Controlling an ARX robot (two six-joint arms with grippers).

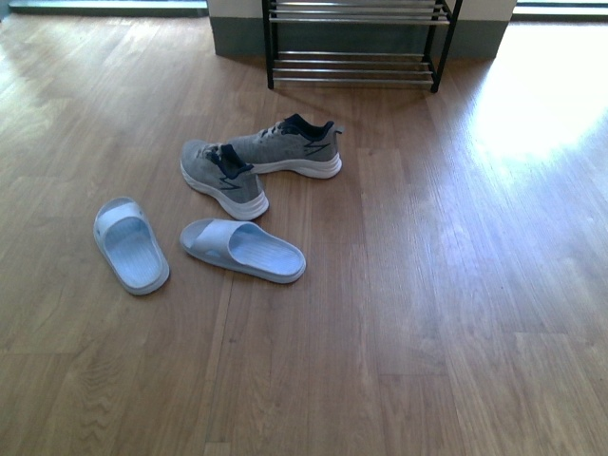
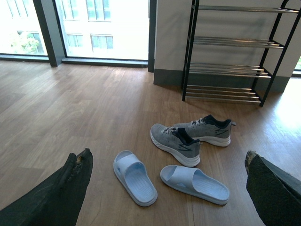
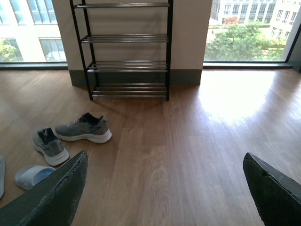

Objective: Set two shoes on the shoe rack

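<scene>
We see left hand [image 2: 165, 155] & right hand [image 3: 164, 157] spread, empty. On floor [image 1: 456, 285]: far sneaker [image 1: 290, 147], near sneaker [image 1: 223, 179] beside it; left slipper [image 1: 130, 245], right slipper [image 1: 243, 250] nearer us. Shoe rack [image 1: 351, 68] far back.

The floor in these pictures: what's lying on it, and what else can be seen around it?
Sneakers: two, grey with white soles, mid-floor in front of the rack, close together.
Slippers: two, pale blue, nearer the robot than the sneakers.
Shoe rack: one, black frame with chrome rods, against the back wall, no shoes on it.
Floor: one, brown wood.
Wall: one, pale with grey skirting, behind the rack.
Windows: at least two, bright, either side of that wall.
Left end effector: one, dark, open, empty.
Right end effector: one, dark, open, empty.
</scene>
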